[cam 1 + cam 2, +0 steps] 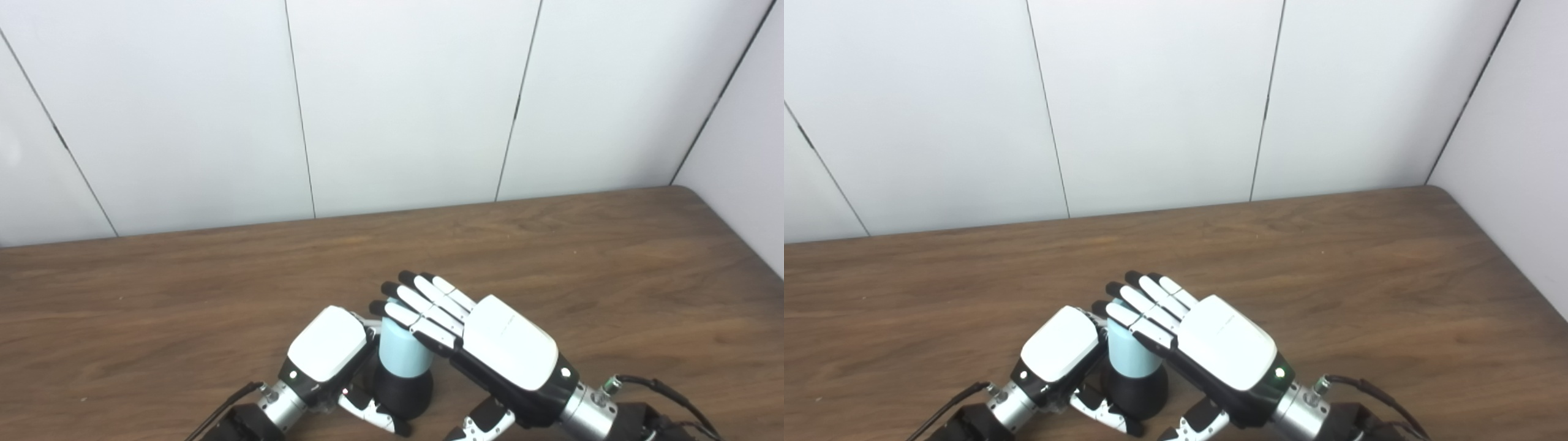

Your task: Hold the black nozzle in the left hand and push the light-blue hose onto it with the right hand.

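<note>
The black nozzle (404, 395) stands upright on the wooden table (184, 318) near the front edge. The light-blue hose (401, 355), a short tube, sits upright on top of it. My left hand (327, 352) is wrapped around the nozzle from the left, with its thumb across the front and its fingers hidden behind. My right hand (490, 346) comes in from the right with its fingers straight and together, lying flat over the top end of the hose; its thumb hangs apart below. The same group shows in the right eye view: nozzle (1136, 389), hose (1130, 355).
A white panelled wall (392, 104) rises behind the table, and a side wall stands at the right. The table's right edge (744, 245) runs along that side wall. No other objects are on the wood.
</note>
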### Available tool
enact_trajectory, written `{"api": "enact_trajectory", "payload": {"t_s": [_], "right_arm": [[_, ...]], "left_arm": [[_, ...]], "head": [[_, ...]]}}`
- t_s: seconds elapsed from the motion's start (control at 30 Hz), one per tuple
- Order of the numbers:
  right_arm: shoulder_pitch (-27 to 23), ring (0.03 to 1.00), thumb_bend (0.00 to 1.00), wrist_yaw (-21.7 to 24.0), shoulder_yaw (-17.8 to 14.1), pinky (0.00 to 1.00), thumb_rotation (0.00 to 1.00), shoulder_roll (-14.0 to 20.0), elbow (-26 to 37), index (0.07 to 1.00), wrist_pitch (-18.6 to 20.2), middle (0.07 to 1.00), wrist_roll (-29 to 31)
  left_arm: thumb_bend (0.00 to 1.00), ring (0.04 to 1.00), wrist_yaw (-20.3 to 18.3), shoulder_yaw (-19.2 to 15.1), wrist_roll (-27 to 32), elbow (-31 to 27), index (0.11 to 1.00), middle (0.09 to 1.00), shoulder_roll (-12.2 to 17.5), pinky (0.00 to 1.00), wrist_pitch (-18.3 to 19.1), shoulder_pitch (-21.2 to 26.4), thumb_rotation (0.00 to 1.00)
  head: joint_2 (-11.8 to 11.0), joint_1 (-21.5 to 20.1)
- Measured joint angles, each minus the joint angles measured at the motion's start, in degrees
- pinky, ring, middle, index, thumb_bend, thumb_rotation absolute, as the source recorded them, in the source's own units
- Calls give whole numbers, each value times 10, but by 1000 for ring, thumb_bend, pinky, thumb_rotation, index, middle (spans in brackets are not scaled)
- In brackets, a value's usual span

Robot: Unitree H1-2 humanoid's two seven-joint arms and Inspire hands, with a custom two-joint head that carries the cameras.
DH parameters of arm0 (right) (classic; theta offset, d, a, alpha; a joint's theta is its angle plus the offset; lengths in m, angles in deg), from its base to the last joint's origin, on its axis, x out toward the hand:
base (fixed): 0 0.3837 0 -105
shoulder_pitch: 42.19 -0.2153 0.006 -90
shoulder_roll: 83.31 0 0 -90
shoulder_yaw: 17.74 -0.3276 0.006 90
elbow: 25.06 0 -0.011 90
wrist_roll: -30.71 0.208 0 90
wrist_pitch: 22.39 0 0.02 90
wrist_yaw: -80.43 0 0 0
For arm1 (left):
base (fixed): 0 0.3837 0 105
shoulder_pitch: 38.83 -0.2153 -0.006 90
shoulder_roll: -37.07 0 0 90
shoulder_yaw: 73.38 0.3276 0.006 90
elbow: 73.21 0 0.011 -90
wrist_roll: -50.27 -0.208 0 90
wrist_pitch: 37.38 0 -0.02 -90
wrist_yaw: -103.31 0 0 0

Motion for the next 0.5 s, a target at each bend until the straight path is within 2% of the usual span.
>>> {"api": "enact_trajectory", "payload": {"t_s": [0.33,0.5], "right_arm": [[5,1000,862,-11,14,940,791,-1,-2,901,-2,965,-43],[5,980,848,-39,22,933,754,1,-16,866,-16,924,-42]], "left_arm": [[525,170,-2,-2,0,-1,480,471,0,118,0,-2,0],[525,184,-2,-2,0,-1,480,471,0,130,0,-2,0]], "head": [[2,0],[2,1]]}}
